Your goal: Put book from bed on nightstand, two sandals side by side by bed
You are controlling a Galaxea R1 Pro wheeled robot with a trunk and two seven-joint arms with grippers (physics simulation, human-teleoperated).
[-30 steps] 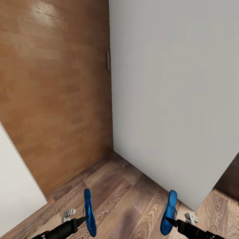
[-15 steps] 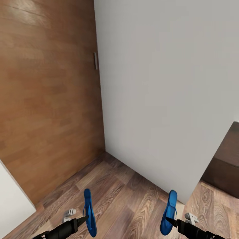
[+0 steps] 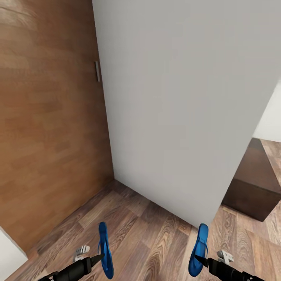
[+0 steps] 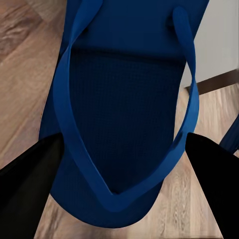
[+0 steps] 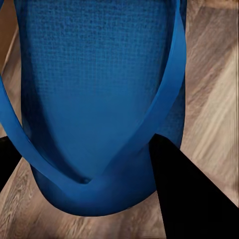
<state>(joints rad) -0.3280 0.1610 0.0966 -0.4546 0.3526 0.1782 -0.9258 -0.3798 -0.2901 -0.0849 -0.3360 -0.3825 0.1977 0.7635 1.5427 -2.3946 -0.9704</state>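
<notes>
Left end effector (image 3: pixel 98 257) clamped one sandal (image 3: pixel 104 249), right end effector (image 3: pixel 199 259) clamped the other sandal (image 3: pixel 199 249); both carried ahead, clear of the floor (image 3: pixel 152 230), for transport.

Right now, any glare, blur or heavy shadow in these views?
Head view: sharp, soft glare on the wood-panel wall, white wall evenly lit. Left wrist view: the sandal fairly sharp, dark in shade. Right wrist view: the other sandal brighter, its weave visible.

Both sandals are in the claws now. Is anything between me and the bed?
A white wall panel stands directly ahead, with a wood-panelled wall beside it. A dark brown block shows past the panel's right edge; whether that is the bed, I cannot tell.
</notes>
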